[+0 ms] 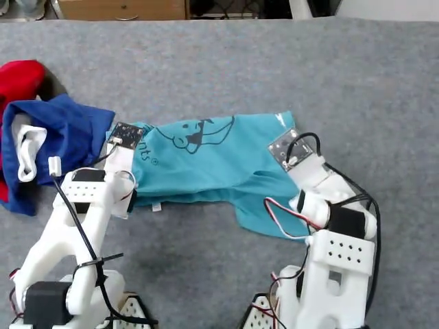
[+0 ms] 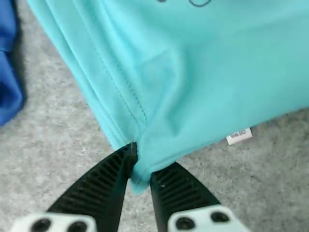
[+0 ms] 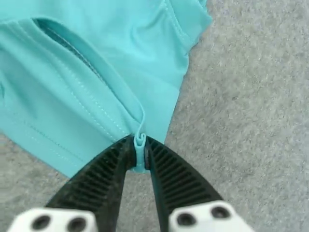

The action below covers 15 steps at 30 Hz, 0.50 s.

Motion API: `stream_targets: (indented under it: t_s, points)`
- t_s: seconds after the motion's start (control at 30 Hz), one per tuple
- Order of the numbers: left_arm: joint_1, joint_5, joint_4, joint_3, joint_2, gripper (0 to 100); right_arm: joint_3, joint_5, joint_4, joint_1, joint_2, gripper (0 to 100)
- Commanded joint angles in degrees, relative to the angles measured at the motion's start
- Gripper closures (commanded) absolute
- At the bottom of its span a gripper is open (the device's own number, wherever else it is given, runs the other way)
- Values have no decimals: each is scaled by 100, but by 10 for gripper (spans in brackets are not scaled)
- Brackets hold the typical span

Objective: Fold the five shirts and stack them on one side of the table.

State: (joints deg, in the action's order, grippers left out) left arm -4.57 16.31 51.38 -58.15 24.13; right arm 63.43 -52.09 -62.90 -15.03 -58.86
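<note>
A turquoise shirt [image 1: 206,156] with a dark line drawing lies spread across the middle of the grey table [image 1: 226,68]. My left gripper [image 2: 140,166] is shut on a bunched edge of the turquoise shirt [image 2: 193,82] at its left end; a small white label [image 2: 239,136] hangs from the hem nearby. My right gripper [image 3: 139,153] is shut on a thin fold of the turquoise shirt [image 3: 96,63] at its right end. In the high view both white arms [image 1: 89,205] [image 1: 329,219] rise from the near edge. A crumpled blue shirt [image 1: 55,140] lies at the left, over a red shirt [image 1: 19,79].
Bare grey table surface extends behind the shirts and to the right [image 1: 384,103]. A wooden piece of furniture [image 1: 123,9] stands beyond the table's far edge. Red and black cables [image 1: 288,212] run along the right arm.
</note>
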Motion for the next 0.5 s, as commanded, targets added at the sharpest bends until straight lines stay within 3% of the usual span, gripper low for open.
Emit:
stream_targets:
  t_s: [0.0, 0.2, 0.47]
  points:
    - [31, 35, -35, -4, 141, 971, -57, -273, -53, -290, -92, 984]
    - [-75, 35, -70, 22, 97, 971, -31, -580, -70, -475, -92, 984]
    - [-163, 26, -53, -4, 88, 969, 198, -545, -360, -62, -92, 984]
